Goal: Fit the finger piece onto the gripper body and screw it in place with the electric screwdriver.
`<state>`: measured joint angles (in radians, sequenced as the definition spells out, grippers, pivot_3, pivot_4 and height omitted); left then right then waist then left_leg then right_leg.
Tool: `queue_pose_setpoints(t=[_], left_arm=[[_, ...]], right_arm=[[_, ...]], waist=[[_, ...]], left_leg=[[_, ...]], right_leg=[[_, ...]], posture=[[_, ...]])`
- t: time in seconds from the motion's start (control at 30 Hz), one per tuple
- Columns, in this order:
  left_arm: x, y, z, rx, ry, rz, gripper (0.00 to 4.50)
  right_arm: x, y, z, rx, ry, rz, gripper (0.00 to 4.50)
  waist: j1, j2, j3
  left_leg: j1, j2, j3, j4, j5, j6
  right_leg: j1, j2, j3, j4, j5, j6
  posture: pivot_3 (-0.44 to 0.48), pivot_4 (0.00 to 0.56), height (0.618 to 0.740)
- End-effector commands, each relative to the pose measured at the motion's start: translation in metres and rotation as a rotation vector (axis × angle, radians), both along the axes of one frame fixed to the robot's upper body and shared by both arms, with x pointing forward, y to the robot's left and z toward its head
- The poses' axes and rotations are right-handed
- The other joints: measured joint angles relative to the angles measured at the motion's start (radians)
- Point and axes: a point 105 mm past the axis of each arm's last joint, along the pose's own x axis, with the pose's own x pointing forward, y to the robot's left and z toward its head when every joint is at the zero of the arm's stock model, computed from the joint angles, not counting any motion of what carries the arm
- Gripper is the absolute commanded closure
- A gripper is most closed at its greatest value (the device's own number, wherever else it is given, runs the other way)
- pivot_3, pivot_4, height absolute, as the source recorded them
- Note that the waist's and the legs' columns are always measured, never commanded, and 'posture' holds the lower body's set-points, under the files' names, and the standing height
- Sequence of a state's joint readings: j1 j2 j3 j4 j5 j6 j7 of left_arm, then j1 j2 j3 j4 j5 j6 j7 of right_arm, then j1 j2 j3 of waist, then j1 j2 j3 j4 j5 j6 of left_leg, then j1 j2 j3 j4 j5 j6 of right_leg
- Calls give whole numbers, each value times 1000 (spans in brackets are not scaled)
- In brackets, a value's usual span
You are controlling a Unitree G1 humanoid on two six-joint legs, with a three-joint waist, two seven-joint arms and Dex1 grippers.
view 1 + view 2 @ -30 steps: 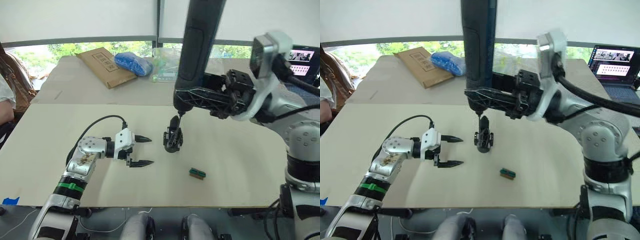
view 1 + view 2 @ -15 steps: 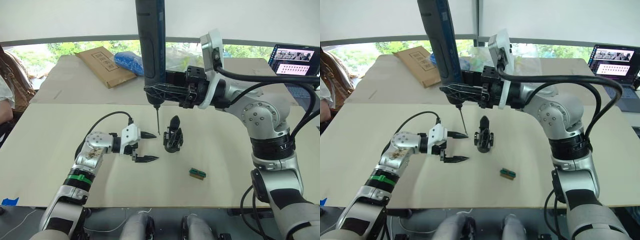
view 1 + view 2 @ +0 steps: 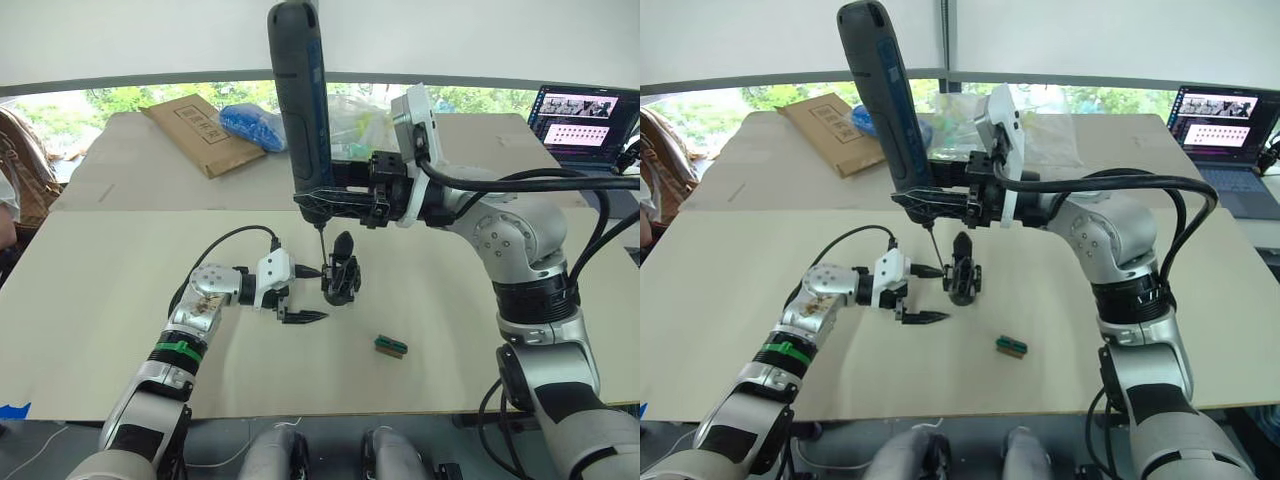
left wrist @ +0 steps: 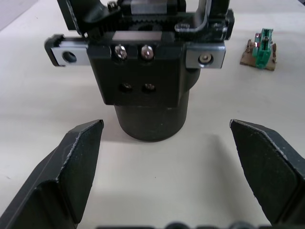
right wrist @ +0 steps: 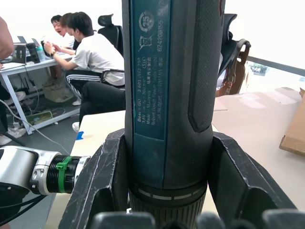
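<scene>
The gripper body (image 3: 341, 284) stands upright mid-table, a pointed black finger rising from its top. I cannot tell the finger piece apart from it. My right gripper (image 3: 332, 201) is shut on the electric screwdriver (image 3: 298, 105), held nearly upright with its thin bit (image 3: 321, 243) pointing down just left of the body's top. My left gripper (image 3: 319, 294) is open at the body's left side, its upper fingertip almost touching. In the left wrist view the body (image 4: 147, 81) sits between and just beyond the spread fingers (image 4: 76, 160).
A small green-and-brown block (image 3: 392, 346) lies right of the body, nearer the front. A cardboard envelope (image 3: 200, 130), blue bag (image 3: 250, 125) and clear plastic bag (image 3: 355, 110) sit at the back. A laptop (image 3: 585, 112) is far right, a person (image 3: 15, 165) at the left edge.
The right arm swung the screwdriver left, then brought its bit down close to the gripper body. My left gripper advanced right up to the body, staying open. The camera also shifted.
</scene>
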<state>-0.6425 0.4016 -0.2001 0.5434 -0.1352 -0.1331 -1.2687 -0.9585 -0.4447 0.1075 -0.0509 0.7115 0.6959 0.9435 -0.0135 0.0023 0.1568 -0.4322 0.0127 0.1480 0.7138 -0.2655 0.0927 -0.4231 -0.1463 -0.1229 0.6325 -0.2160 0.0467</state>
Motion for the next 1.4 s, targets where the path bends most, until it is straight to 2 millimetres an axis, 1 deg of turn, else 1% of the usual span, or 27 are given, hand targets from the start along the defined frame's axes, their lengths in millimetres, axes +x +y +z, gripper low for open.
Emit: queue_pose_setpoints(t=[0.03, 0.3, 0.9, 1.4], left_arm=[[2, -6, 10, -4, -52, -24, 0], [3, -11, 11, -14, -63, -29, 0], [6, -14, 14, -27, -72, -32, 0], [5, -17, 15, -34, -73, -42, 0]], right_arm=[[-9, -3, 16, 48, -93, 13, 2587], [-9, -5, 12, 42, -89, 5, 2587], [-6, -10, 7, -15, -97, 0, 2587], [-6, -10, 4, -20, -90, -1, 2587]], waist=[[1, 0, 0], [0, 0, 0], [0, 0, 0], [0, 0, 0]], left_leg=[[0, 0, 0, 0, 0, 0], [0, 0, 0, 0, 0, 0], [0, 0, 0, 0, 0, 0], [0, 0, 0, 0, 0, 0]], right_leg=[[0, 0, 0, 0, 0, 0], [0, 0, 0, 0, 0, 0], [0, 0, 0, 0, 0, 0], [0, 0, 0, 0, 0, 0]], posture=[[0, 150, 732], [0, 150, 732], [0, 150, 732], [0, 150, 732]])
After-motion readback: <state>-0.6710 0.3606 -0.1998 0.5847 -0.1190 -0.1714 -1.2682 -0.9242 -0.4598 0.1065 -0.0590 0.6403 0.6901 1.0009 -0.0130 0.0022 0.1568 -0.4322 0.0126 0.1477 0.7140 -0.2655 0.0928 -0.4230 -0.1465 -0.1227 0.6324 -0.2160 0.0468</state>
